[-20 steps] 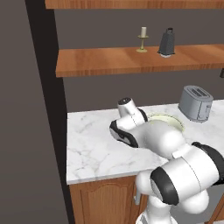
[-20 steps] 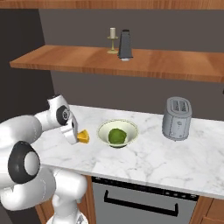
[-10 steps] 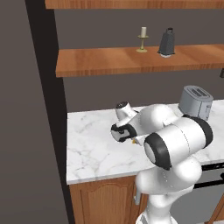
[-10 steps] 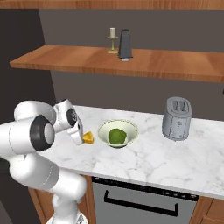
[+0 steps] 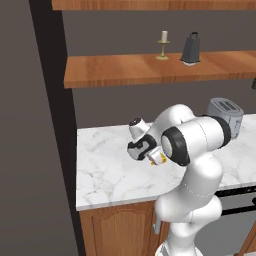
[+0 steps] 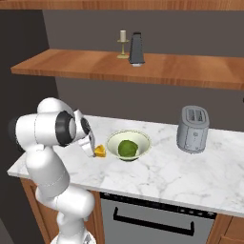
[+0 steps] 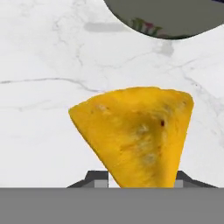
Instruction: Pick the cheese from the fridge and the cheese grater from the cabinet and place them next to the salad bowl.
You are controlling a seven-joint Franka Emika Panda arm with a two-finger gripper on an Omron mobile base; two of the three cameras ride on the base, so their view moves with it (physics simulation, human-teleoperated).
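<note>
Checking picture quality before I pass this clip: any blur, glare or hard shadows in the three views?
Left base view: even, flat light, slightly soft, no glare on the counter. Right base view: the same, with a faint shadow under the salad bowl. Hand view: the cheese sits very close and blurred, its marks smeared; the marble behind is soft too.

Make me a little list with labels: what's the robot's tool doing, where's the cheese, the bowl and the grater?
tool: low over the counter, around the cheese; whether it grips or lets go, cannot tell
cheese: yellow wedge, just left of the salad bowl in the right base view
salad bowl: on the marble counter, green lump inside
cheese grater: on the wooden shelf, beside the candlestick
toaster: right of the bowl
</note>
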